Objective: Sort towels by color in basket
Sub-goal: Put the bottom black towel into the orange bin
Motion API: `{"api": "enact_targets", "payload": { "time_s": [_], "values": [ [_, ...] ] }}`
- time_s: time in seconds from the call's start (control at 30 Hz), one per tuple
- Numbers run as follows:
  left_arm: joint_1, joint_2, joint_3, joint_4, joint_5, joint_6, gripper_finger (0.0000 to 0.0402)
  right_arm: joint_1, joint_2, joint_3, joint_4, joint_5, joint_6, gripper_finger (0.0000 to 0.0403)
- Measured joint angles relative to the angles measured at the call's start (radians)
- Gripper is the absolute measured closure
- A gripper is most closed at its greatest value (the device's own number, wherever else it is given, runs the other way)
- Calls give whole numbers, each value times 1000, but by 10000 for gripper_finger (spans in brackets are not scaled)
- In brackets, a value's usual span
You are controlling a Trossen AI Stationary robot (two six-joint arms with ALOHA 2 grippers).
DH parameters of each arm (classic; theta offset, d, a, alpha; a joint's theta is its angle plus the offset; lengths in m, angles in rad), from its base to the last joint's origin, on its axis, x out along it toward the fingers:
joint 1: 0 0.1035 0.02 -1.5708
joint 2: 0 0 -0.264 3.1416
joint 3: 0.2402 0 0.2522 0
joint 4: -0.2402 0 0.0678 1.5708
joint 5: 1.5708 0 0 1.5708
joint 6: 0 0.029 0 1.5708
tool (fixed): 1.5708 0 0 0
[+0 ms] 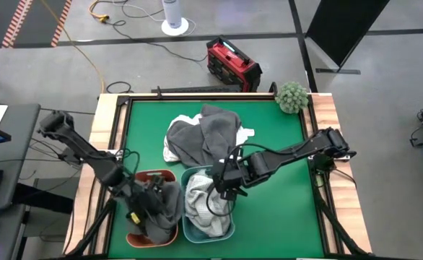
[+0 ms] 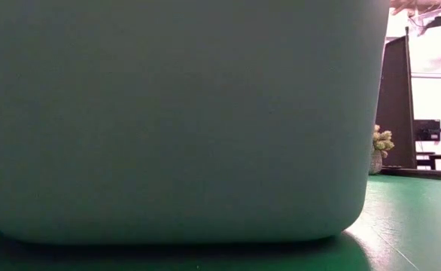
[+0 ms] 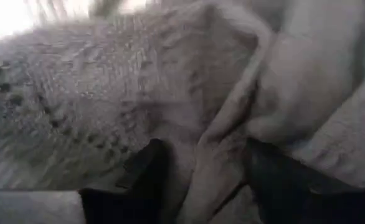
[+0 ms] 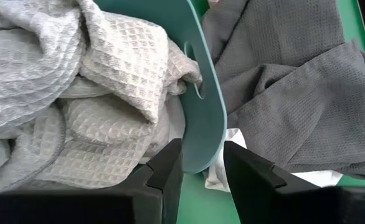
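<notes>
A pile of dark grey towels (image 1: 204, 133) lies mid-table on top of a white towel (image 1: 246, 134). Near the front edge stand a rust-red basket (image 1: 141, 238) holding a dark grey towel (image 1: 169, 206) and a teal basket (image 1: 226, 232) holding light grey waffle towels (image 4: 76, 81). My left gripper (image 3: 207, 180) reaches down into the red basket with its fingers apart, and a fold of the grey towel (image 3: 223, 143) rises between them. My right gripper (image 4: 202, 171) is part open above the teal basket's far rim. My left gripper's fingers (image 3: 146, 171) stand on either side of the towel fold, slanting down from the table's left. I cannot tell whether they touch the cloth. My right gripper hovers above the teal basket's far wall at its rim (image 4: 204, 146), just beside the handle slot (image 4: 198, 90). Both fingers are above the basket. The fingers slant down from the table's far right. The basket stands on the table.
A round green fuzzy ball (image 1: 292, 96) sits at the table's far right corner. Wooden borders (image 1: 109, 123) frame the green top. The teal basket's wall (image 2: 175, 120) fills the low view. Bare green surface lies right of the baskets (image 1: 284, 209).
</notes>
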Motion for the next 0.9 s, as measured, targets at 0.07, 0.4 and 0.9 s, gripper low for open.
{"api": "enact_targets", "payload": {
  "time_s": [0.07,0.4,0.9],
  "values": [
    [17,19,-57,39,0,-21,196,6,0,0,1,0,6,256],
    [75,3,-134,112,18,5,196,11,0,0,1,21,16,255],
    [-1,-262,106,-387,70,-122,196,11,0,0,8,21,23,255]
  ]
}}
